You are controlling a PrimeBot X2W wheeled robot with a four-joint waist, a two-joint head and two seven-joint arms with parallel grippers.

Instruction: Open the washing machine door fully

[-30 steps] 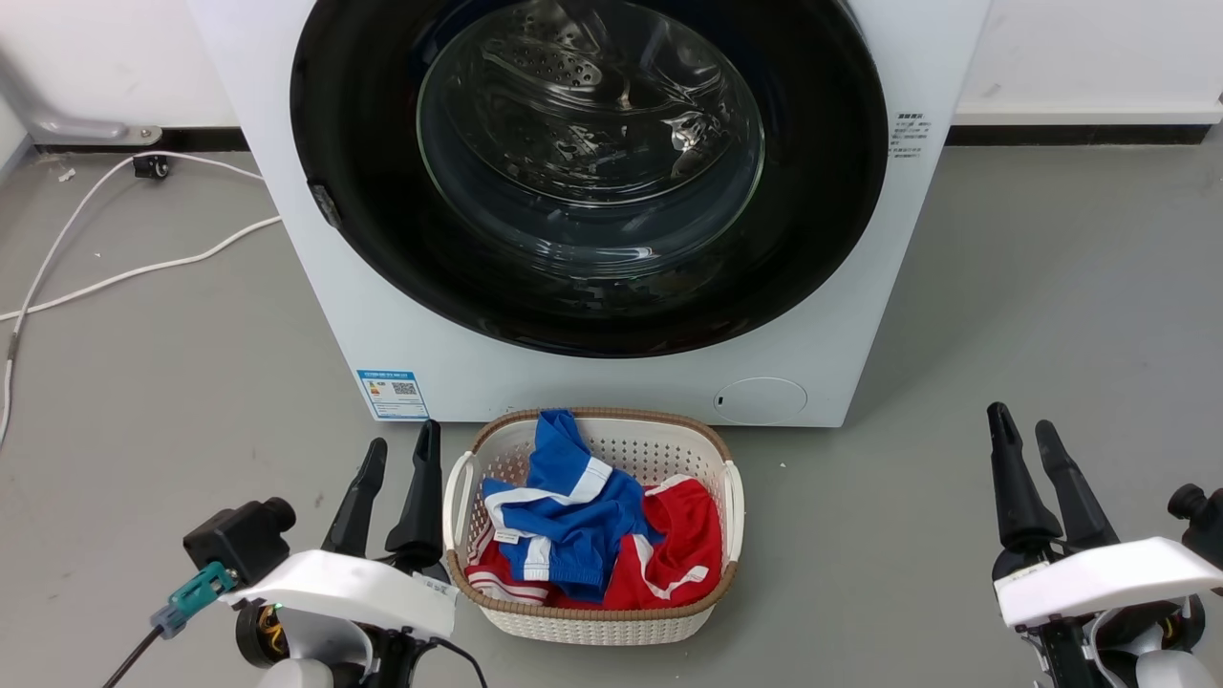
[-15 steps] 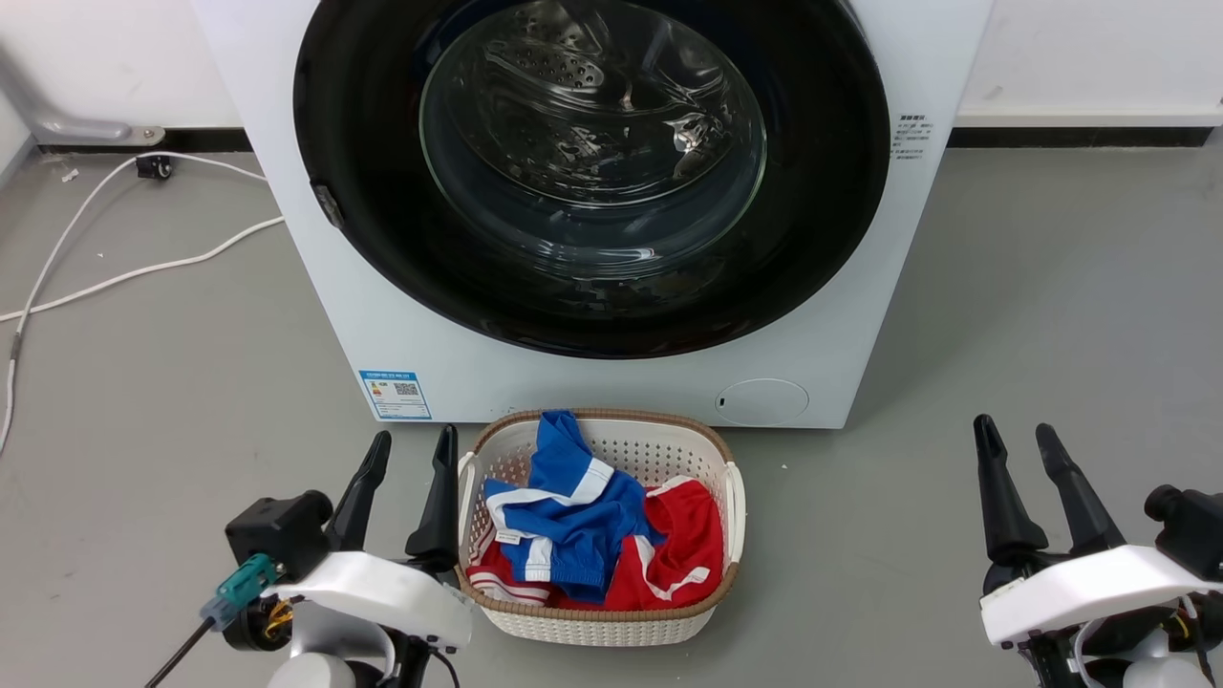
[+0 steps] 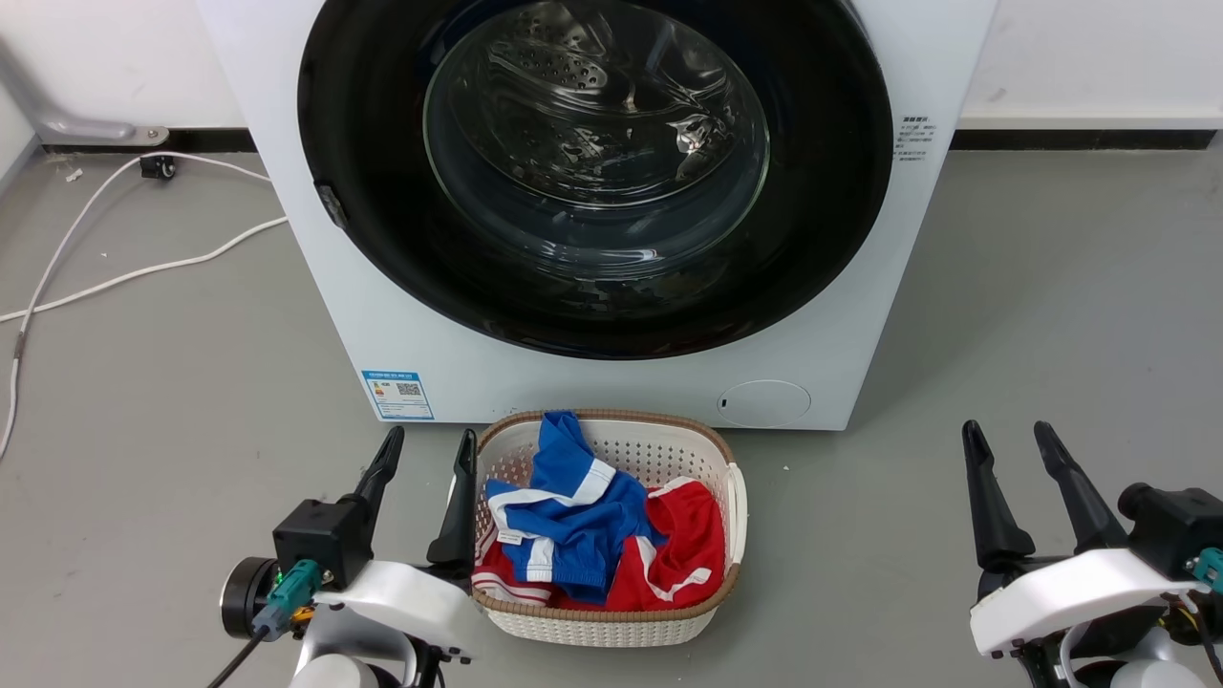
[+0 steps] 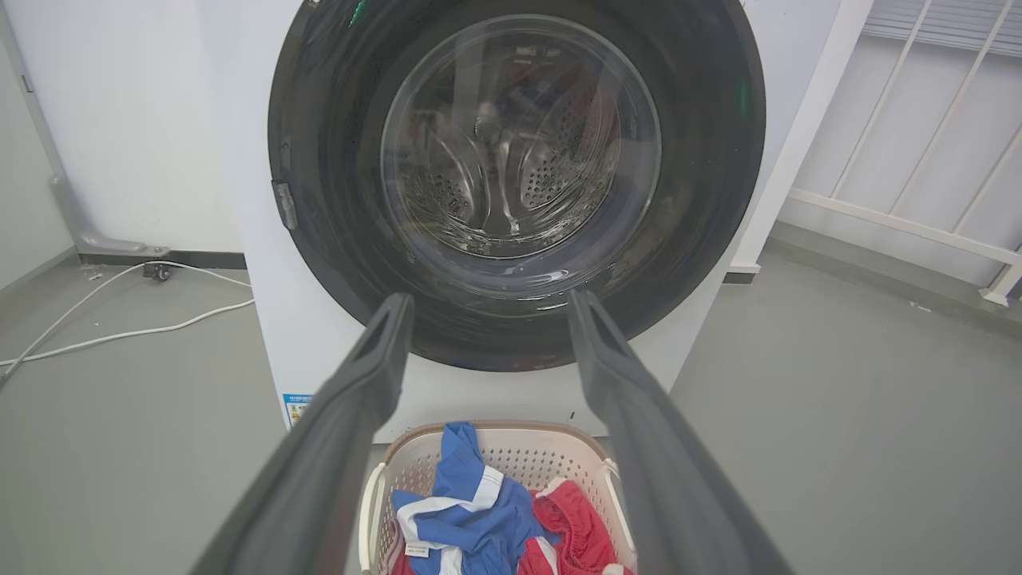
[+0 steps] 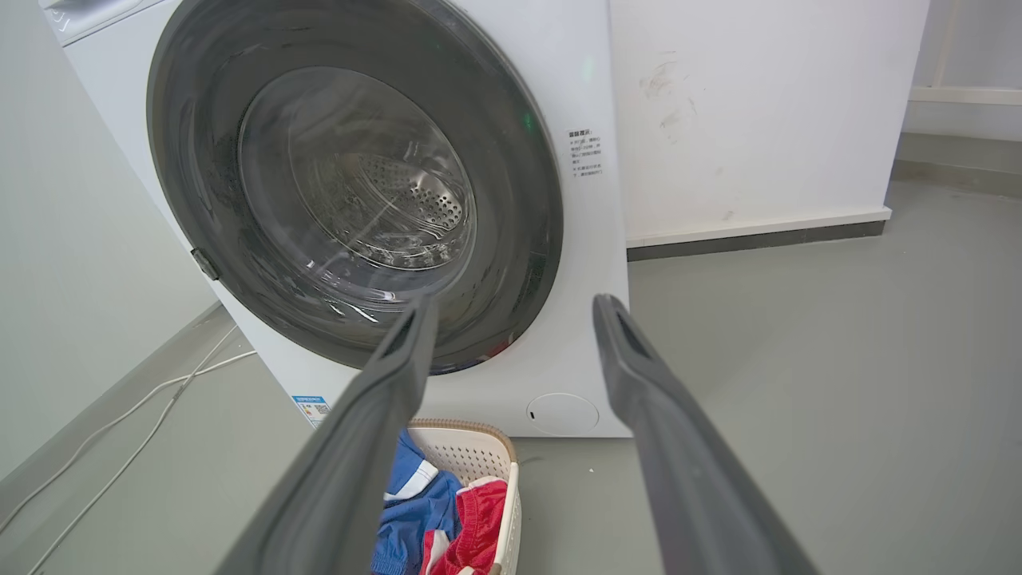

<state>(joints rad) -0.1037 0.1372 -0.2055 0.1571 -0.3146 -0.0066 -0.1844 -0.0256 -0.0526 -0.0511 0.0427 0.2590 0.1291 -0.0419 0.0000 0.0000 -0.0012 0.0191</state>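
1. Big white boxy front-loading washing machine: stands on a smooth grey floor with its back to a white wall. Landmark for everything below.
2. Large round glossy black washing machine door with a bulging clear glass window: set in the machine's front and shut flush against it. The perforated steel drum shows through the glass.
3. White perforated plastic laundry basket with a brown woven rim: on the floor just in front of the machine, under the door.
4. Left gripper: two long dark fingers spread apart, empty. It sits low in front of the machine's left front corner and points at it.
5. Right gripper: fingers parted, nothing held. It is in front of the machine and out past its right side, well apart from it.
6. Blue-and-white garment and red garment: heaped in the basket in front of the machine.
7. Thin white cable: trails over the floor to the left of the machine.
8. Small blue label: low on the machine's front, left side. Round white flap: low on the front, right side.
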